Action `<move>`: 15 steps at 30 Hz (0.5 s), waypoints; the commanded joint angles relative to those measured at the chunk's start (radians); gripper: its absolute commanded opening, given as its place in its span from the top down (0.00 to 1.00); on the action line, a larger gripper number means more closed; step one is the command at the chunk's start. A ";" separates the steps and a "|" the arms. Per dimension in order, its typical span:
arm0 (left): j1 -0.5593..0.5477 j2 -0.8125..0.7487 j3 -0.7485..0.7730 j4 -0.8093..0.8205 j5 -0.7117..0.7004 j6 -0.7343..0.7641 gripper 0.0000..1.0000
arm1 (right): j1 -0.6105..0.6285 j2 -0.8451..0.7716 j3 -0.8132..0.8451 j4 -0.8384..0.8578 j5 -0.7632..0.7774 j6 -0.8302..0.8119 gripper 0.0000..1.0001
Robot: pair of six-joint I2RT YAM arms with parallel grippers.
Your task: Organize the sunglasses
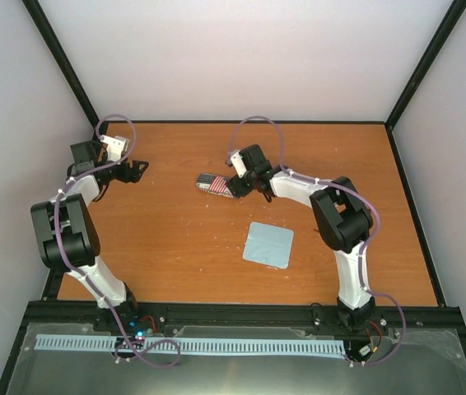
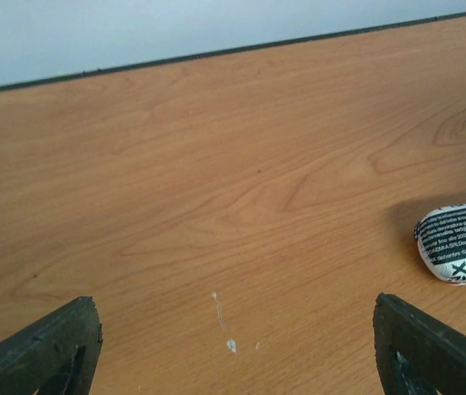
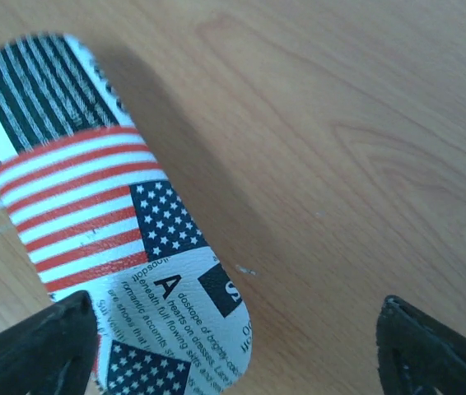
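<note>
Flag-patterned case (image 1: 214, 183) (closed, seemingly) on table (image 1: 175, 239); light blue cloth (image 1: 268, 244) lies apart.

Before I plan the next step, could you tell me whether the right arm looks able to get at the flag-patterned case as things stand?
Probably yes: the right gripper hangs open right by the case, whose near end shows between its fingers, with nothing in between.

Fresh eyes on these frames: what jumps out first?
The flag-patterned case lies near the middle of the table, with the open right gripper poised at one end. A light blue cloth lies flat nearer the arm bases. No sunglasses show in any view.
</note>
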 commanded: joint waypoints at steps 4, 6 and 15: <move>0.008 0.037 0.073 -0.051 -0.003 0.012 0.11 | 0.018 0.095 0.090 -0.018 -0.009 -0.121 0.03; 0.008 0.042 0.077 -0.052 -0.003 0.015 0.11 | 0.020 0.112 0.109 -0.021 -0.021 -0.139 0.00; 0.008 0.077 0.095 -0.055 0.018 0.006 0.11 | 0.027 0.142 0.202 -0.092 -0.145 -0.194 0.00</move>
